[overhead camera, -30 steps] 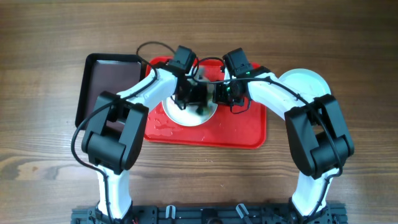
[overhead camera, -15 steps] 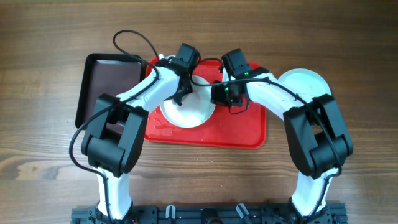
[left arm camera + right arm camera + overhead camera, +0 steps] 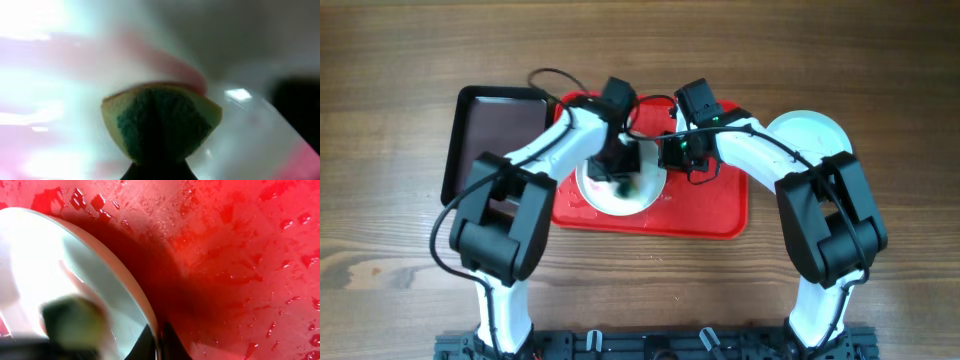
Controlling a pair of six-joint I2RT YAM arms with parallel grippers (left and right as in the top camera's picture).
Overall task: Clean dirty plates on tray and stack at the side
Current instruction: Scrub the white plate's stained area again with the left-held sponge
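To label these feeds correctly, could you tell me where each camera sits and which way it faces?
Overhead: fixed above the table, looking straight down on the red tray, the plate, the left arm and right arm.
Left wrist: on the left arm, looking along the left gripper at the sponge it holds; blurred.
Right wrist: low over the tray, facing the plate's rim; the right gripper's tips show at the bottom.
Shared: both wrist views see plate and sponge.

In the left wrist view we see the small round pale plate (image 3: pixel 55 95) only as blur behind the yellow-green sponge (image 3: pixel 160 125); overhead, the left gripper (image 3: pixel 623 172) hides its middle.
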